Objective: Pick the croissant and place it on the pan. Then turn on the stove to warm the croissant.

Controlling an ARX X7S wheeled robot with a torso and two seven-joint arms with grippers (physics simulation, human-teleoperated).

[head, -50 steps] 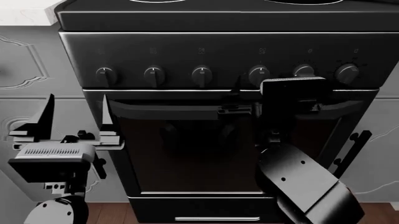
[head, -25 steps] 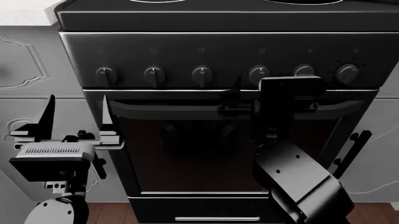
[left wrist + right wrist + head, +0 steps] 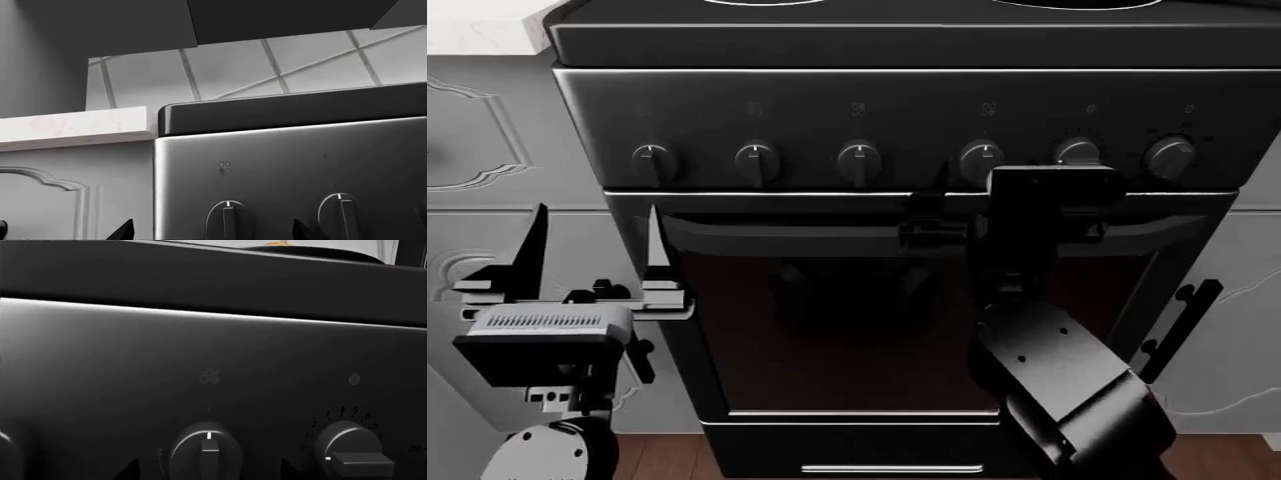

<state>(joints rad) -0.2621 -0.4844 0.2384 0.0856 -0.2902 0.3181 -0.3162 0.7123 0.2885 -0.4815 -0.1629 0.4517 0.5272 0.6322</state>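
The black stove (image 3: 868,100) fills the head view with its row of knobs and oven door. My right gripper (image 3: 985,195) is up against the control panel at the fourth knob (image 3: 981,158). In the right wrist view that knob (image 3: 208,450) sits between the two dark fingertips (image 3: 127,471), its white mark pointing straight up; the right gripper (image 3: 210,472) is open around it. A golden-brown sliver, the croissant (image 3: 277,244), peeks over the stove's top edge on the dark rim of the pan (image 3: 320,252). My left gripper (image 3: 590,240) hangs open and empty left of the oven door.
A white marble counter (image 3: 481,25) adjoins the stove at the left, above grey panelled cabinet doors (image 3: 494,130). The numbered dial (image 3: 350,450) stands right of the fourth knob. In the left wrist view two knobs (image 3: 227,220) and a tiled wall (image 3: 267,65) show.
My right forearm has shifted slightly while the gripper stays at the fourth knob. The left arm has barely moved.
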